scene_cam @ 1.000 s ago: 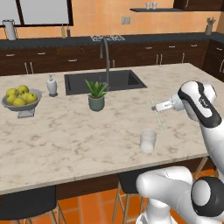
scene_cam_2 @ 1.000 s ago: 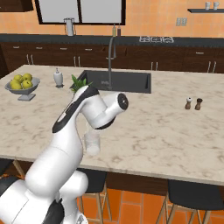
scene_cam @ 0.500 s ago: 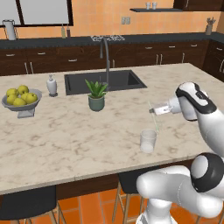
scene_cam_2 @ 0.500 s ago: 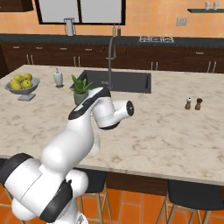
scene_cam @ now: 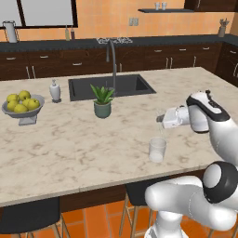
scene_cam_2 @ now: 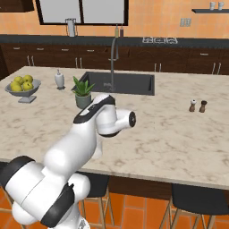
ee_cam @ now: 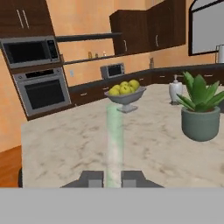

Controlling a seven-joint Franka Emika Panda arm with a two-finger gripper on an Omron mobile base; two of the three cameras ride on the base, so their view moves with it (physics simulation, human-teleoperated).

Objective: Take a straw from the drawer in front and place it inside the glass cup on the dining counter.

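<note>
Since the earlier frames, gripper (scene_cam: 160, 119) swung nearer above glass cup (scene_cam: 157, 149); hand view shows its fingers clamped on the pale straw (ee_cam: 114, 144).

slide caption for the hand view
Fingers grip the straw over the dining counter, fruit bowl ahead.

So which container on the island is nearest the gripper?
The glass cup, clear and directly below the gripper; the potted plant and fruit bowl sit farther left.

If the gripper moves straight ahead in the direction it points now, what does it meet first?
Probably the fruit bowl: the gripper, holding the straw, points across bare counter toward it. Depth is unclear.
</note>
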